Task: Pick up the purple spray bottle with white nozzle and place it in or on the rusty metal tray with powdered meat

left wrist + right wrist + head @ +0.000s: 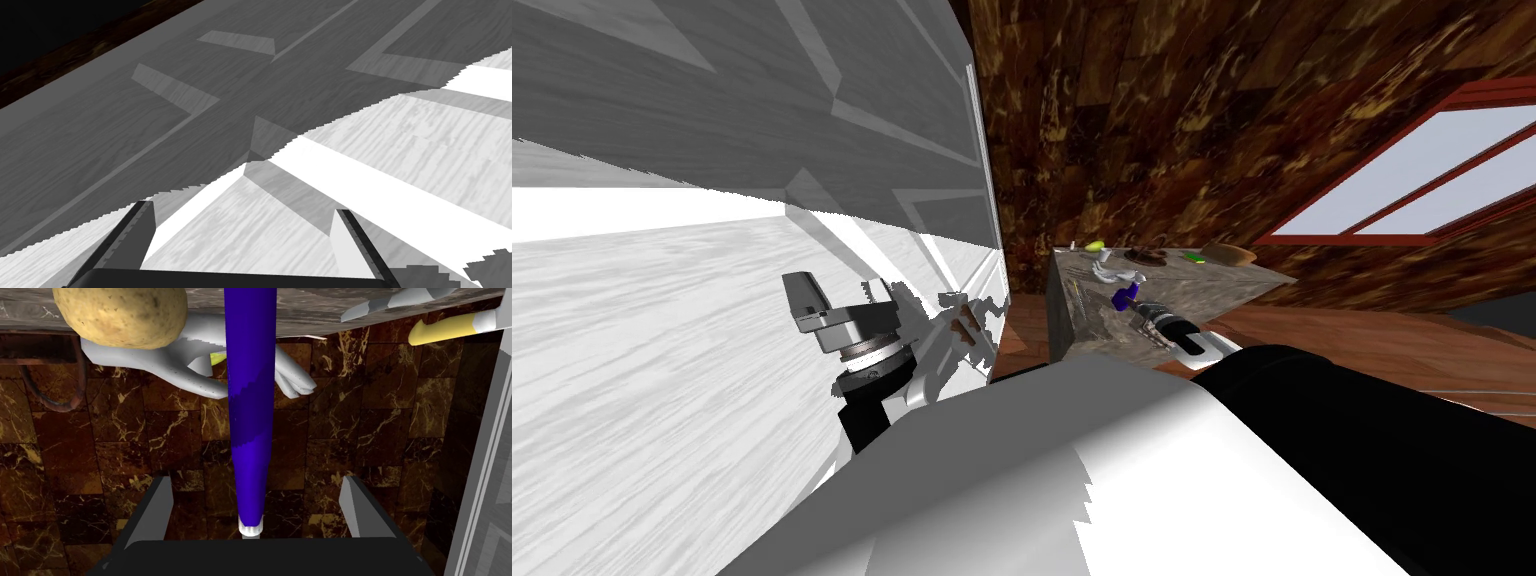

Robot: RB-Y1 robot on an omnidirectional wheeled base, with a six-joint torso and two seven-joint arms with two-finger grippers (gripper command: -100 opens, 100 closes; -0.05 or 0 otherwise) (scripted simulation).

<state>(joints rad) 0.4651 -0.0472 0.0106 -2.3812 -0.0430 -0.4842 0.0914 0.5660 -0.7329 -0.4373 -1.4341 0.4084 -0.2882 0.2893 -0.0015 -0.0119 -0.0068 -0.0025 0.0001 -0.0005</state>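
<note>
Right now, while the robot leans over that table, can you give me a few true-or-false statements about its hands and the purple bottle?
1. The right gripper is clamped tight on the purple bottle. False: its fingers stand open, one on each side of the bottle, and do not touch it.
2. The purple bottle sits between the right gripper's two fingers. True.
3. The left gripper is carrying something. False: it is open and empty, and it faces a grey and white panelled surface.
4. A red-framed window is set in the brown wall. True.
</note>
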